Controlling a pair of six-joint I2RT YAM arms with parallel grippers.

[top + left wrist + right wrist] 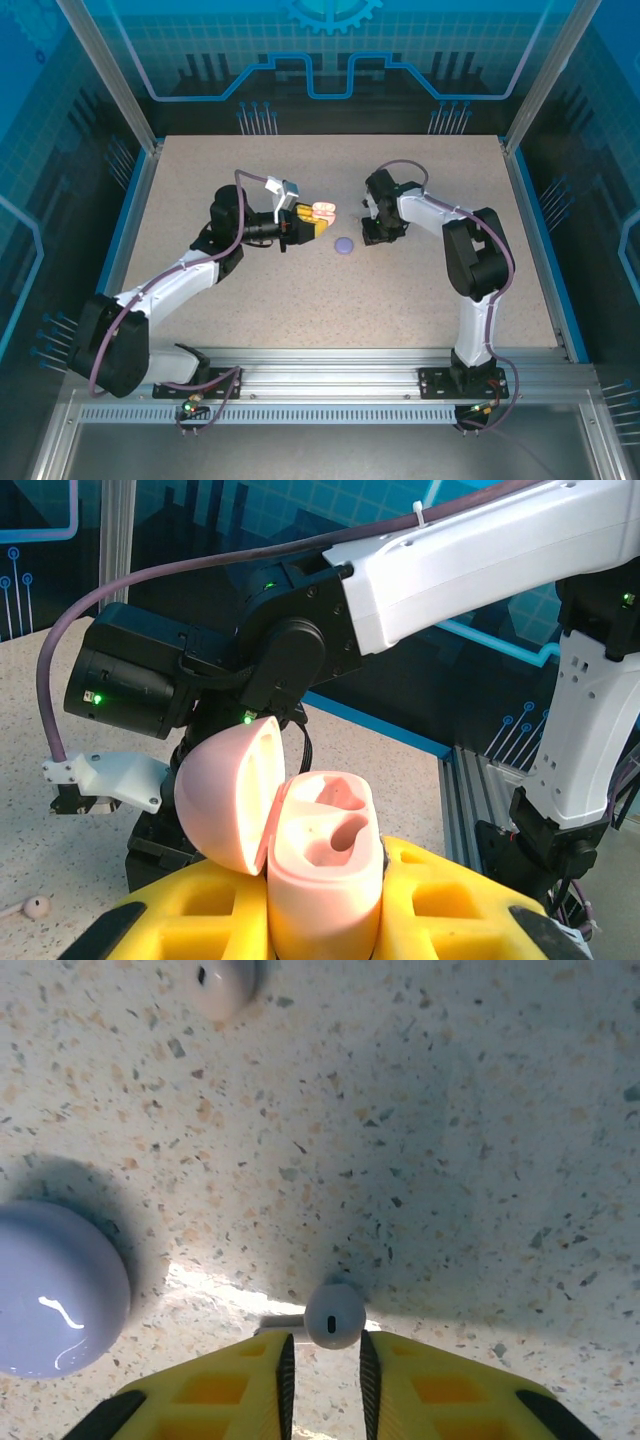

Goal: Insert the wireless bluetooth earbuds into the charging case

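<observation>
My left gripper [312, 222] [325, 925] is shut on a pale pink charging case [325, 865] [324, 211], held above the table with its lid [225, 795] swung open to the left. Both moulded wells in the case are bare. My right gripper [375, 236] [322, 1365] points straight down at the table, its jaws a narrow gap apart. A pale lilac earbud [334, 1315] lies on the table just at the fingertips, its stem pointing left. A pale pink earbud [222, 982] lies farther off.
A closed lilac round case [344, 245] [55, 1295] sits on the speckled table [330, 300] between the two grippers, left of my right gripper. The right arm's black wrist [200, 670] hangs close behind the pink case. Blue rails edge the table.
</observation>
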